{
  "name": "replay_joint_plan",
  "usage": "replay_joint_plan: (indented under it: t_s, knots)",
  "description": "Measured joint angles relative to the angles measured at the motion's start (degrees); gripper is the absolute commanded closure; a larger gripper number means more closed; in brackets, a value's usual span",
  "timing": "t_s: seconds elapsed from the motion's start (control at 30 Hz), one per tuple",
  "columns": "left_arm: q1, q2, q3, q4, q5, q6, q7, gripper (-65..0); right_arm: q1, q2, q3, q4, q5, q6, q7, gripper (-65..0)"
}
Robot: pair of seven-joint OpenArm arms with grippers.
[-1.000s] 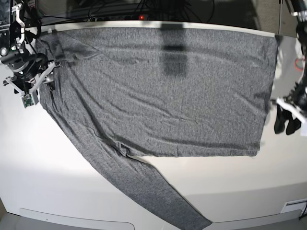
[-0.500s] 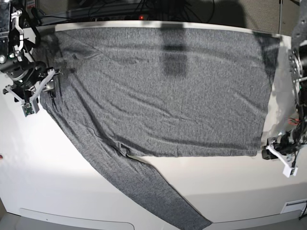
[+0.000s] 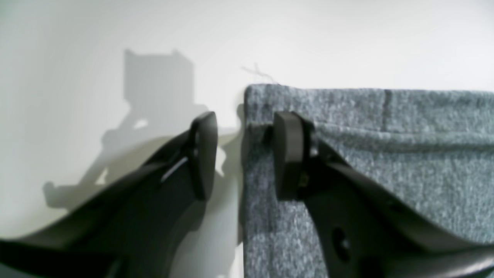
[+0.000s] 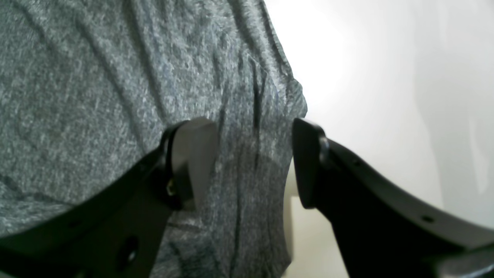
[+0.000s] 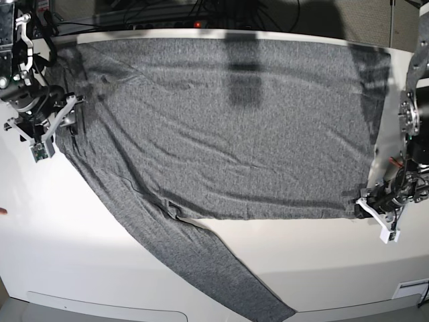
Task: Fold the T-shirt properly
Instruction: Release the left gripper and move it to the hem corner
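No text, label, brand, number or sign could be read (in the base view or in either wrist view)
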Motion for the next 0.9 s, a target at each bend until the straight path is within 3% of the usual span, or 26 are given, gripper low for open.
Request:
replay_joint_plan:
  t_s: [0.37,0.43,0.6,0.8,0.9]
  knots:
    - [3.9,1.9,0.0,0.4,-1.8,0.8,-2.1,-21.0,0.0,0.0,0.0,0.0,0.0,0.0,0.0,-34.3]
    - [3.8,1.9,-0.1,0.6,-2.2,0.8,-0.3,-17.0,0.1,0.0,0.0,0.0,0.0,0.0,0.0,-34.3]
    - [3.8,1.9,-0.1,0.7,-2.4,-3.1,1.7,-1.3,1.2,0.0,0.0,0.0,0.0,0.0,0.0,-34.3]
    - [3.9,1.9,-0.1,0.7,-5.5,-3.3,2.0,0.0,5.2,0.0,0.0,0.0,1.8,0.6,1.2,-34.3]
    - [4.0,1.9,-0.1,0.6,-5.4,-3.3,1.5,0.0,8.0,0.0,0.0,-0.5,4.8,2.8,3.1,-34.3]
